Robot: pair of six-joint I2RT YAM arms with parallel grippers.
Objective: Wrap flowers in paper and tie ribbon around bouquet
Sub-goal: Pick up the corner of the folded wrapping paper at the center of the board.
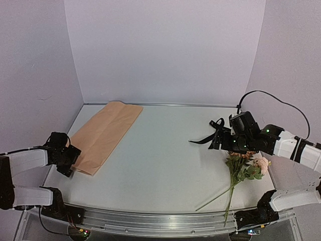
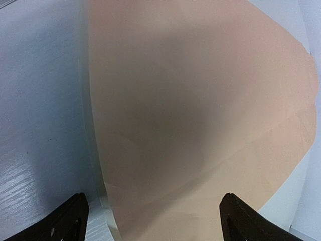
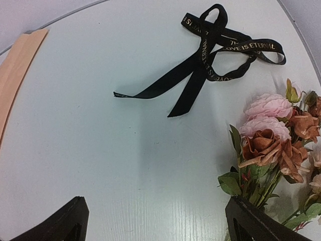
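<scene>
Tan-peach kraft paper (image 1: 103, 134), matte, flat, a long rectangle with faint creases, lies diagonally on the left side of the white table (image 1: 160, 165), one short end near the far-left corner and the other toward the near-left edge. Left gripper (image 1: 73, 159) sits at that near short end, black fingers spread wide; the wrist view shows the paper's end lying between them, nothing clamped, and whether a finger touches the sheet I can't tell. The paper's long left edge runs close to the table's left edge, with a thin strip of white showing beside it. Narrow black satin ribbon (image 3: 200, 65), shiny, gold lettering reading "LOVE IS ETERNAL", lies in loose loops on the right half of the table, two flat tails trailing toward the centre. Bunch of pale pink and rusty-brown flowers (image 3: 271, 140) with green leaves lies just nearer than the ribbon, close to the right edge and apart from it; petals ruffled, fabric-like, thin green stems running down to the near edge by the metal rail (image 1: 150, 221). Right gripper (image 1: 215, 142) hangs over the table beside the ribbon and the blooms, claw wide open, holding nothing. Tabletop looks painted with a faint grain. A broad stretch of bare white surface runs between the paper and the ribbon.
</scene>
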